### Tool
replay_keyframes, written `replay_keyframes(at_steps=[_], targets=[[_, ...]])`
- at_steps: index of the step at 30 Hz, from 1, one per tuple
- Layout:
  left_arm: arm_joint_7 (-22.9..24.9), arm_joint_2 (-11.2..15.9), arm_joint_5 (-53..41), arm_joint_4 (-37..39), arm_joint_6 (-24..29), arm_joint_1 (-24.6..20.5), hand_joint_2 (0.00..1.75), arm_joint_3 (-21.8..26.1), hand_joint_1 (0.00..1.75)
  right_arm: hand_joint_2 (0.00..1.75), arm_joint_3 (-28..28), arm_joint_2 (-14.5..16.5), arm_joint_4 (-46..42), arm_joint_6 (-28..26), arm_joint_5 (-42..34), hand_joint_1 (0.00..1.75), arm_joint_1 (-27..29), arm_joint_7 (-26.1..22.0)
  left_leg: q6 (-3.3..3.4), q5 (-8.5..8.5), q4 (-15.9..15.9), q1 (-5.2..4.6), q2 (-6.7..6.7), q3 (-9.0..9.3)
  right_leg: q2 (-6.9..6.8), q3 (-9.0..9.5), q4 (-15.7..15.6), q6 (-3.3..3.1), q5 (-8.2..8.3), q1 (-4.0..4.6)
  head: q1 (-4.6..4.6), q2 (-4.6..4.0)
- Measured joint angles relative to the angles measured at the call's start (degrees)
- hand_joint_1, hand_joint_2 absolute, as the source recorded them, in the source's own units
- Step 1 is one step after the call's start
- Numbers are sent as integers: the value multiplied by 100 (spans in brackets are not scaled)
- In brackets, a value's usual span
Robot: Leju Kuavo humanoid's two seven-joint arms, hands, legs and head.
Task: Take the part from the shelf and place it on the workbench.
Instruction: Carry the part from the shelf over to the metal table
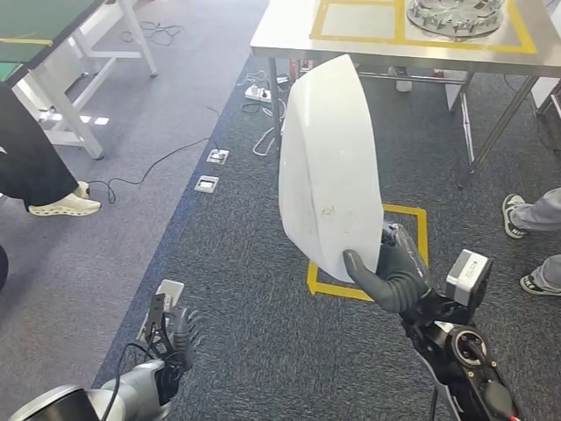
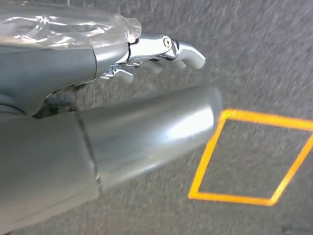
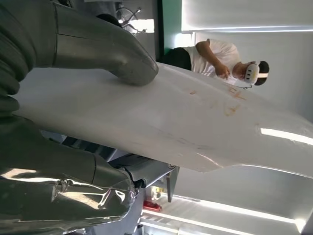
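Observation:
The part is a large white curved panel (image 1: 329, 167), held upright in mid-air above the carpet. My right hand (image 1: 392, 274) grips its lower edge, thumb across the front face. Up close, the right wrist view has the panel (image 3: 177, 122) clamped between the thumb (image 3: 110, 49) and the fingers underneath. The metal workbench (image 1: 291, 35) stands ahead at the top of the head view, with yellow tape outlines on its top. My left hand (image 1: 177, 338) hangs low at the lower left, fingers apart and holding nothing; in the left wrist view the hand (image 2: 147, 83) is over carpet.
A round metal fixture (image 1: 455, 16) sits on the workbench. A yellow tape square (image 1: 403, 215) marks the carpet below the panel. Cables and floor sockets (image 1: 206, 184) lie to the left. People's legs and shoes stand at the left (image 1: 63, 203) and the right (image 1: 529, 219). A person wearing a headset (image 3: 236, 68) stands beyond the panel.

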Motion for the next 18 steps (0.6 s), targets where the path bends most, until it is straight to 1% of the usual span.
replay_keyframes(at_steps=[1, 2, 3, 4, 5, 6, 7, 8, 9, 10, 11, 12, 13, 14, 15, 16, 17, 18], targets=[[-4, 6, 1, -1, -1, -12, 0, -1, 0, 175, -4, -1, -4, -3, 0, 175, -4, -3, 48, 38, -159, 17, 14, 117, 0, -23, 59, 13, -37, 3, -11, 0], [-5, 7, 1, 0, -3, -27, 0, -2, 0, 175, -10, -1, -8, -9, -2, 175, -15, -7, 68, 83, -277, 40, 26, 209, 8, -109, 230, 17, -152, 8, -13, 0], [-3, 1, 1, 1, -4, -41, 0, -3, 0, 175, -17, -2, -7, -16, -3, 175, -21, -10, 62, 105, -340, 69, 36, 251, 15, -265, 517, 14, -313, -4, -8, 0], [-1, -1, 1, 1, -5, -52, 0, -5, 0, 175, -23, -3, -7, -25, -4, 175, -19, -13, 45, 116, -360, 92, 32, 265, 22, -467, 887, 33, -487, -25, 8, 0], [0, -7, 1, 2, -7, -49, 0, -9, 0, 175, -30, -5, -6, -31, -5, 175, -5, -13, 4, 117, -360, 119, 27, 261, 23, -661, 1239, 67, -628, -66, 22, 0], [1, -13, 1, 2, -7, -36, 0, -13, 0, 175, -34, -7, -3, -34, -5, 175, 15, -14, -51, 113, -354, 151, 18, 257, 19, -773, 1423, 115, -677, -122, 28, 0], [2, -16, 1, 2, -8, -19, 0, -17, 0, 175, -36, -8, -1, -34, -5, 175, 30, -18, -125, 105, -336, 196, 5, 255, 14, -784, 1408, 181, -623, -191, 32, 0], [2, -18, 0, 2, -8, -5, 0, -20, 0, 175, -37, -8, 1, -30, -5, 175, 37, -23, -211, 82, -293, 250, -9, 252, 11, -675, 1167, 263, -459, -272, 32, 0], [3, -18, -1, 2, -8, 0, 0, -22, 0, 175, -37, -9, 4, -25, -5, 175, 40, -27, -312, 34, -205, 304, -22, 237, 22, -487, 768, 377, -257, -366, 39, 0], [2, 4, -1, 2, -8, -4, 0, -23, 0, 175, -36, -15, 12, -20, -5, 175, 43, -31, -415, -28, -79, 346, -40, 198, 74, -342, 438, 469, -180, -421, 67, 0], [1, 19, -3, 2, -8, -16, 0, -24, 0, 175, -35, -21, 20, -14, -5, 175, 49, -33, -507, -100, 81, 380, -58, 121, 112, -223, 238, 471, -177, -454, 92, 0], [2, 36, -4, 2, -7, -25, 0, -25, 0, 175, -36, -28, 27, -11, -5, 175, 67, -34, -585, -165, 223, 404, -72, 33, 147, -201, 189, 418, -217, -454, 91, 0], [1, 48, -5, 2, -7, -26, 0, -27, 0, 175, -40, -36, 36, -13, -5, 175, 83, -34, -640, -205, 321, 421, -85, -41, 166, -249, 289, 299, -300, -414, 74, 0], [2, 36, -7, 2, -7, -15, 0, -28, 0, 175, -44, -38, 37, -13, -7, 175, 91, -36, -679, -237, 377, 448, -88, -98, 151, -267, 372, 174, -295, -389, 35, 0], [3, 20, -9, 2, -7, 2, 0, -30, 0, 175, -50, -40, 36, -13, -7, 175, 97, -37, -705, -256, 411, 471, -73, -123, 154, -295, 418, 111, -279, -359, -24, 0], [2, 0, -12, 1, -9, 12, 0, -31, 0, 175, -54, -41, 34, -10, -8, 175, 85, -40, -706, -290, 534, 481, -30, -184, 151, -282, 439, 69, -295, -325, -75, 0], [3, -19, -15, 1, -11, 10, 0, -31, 0, 175, -56, -40, 30, -5, -8, 175, 72, -45, -681, -358, 780, 477, 23, -323, 145, -243, 428, 41, -308, -293, -124, 0], [1, -36, -19, 0, -14, 0, 0, -32, 0, 175, -58, -39, 27, 1, -8, 175, 65, -48, -636, -463, 1156, 451, 73, -539, 131, -200, 403, 12, -325, -256, -180, 0]])
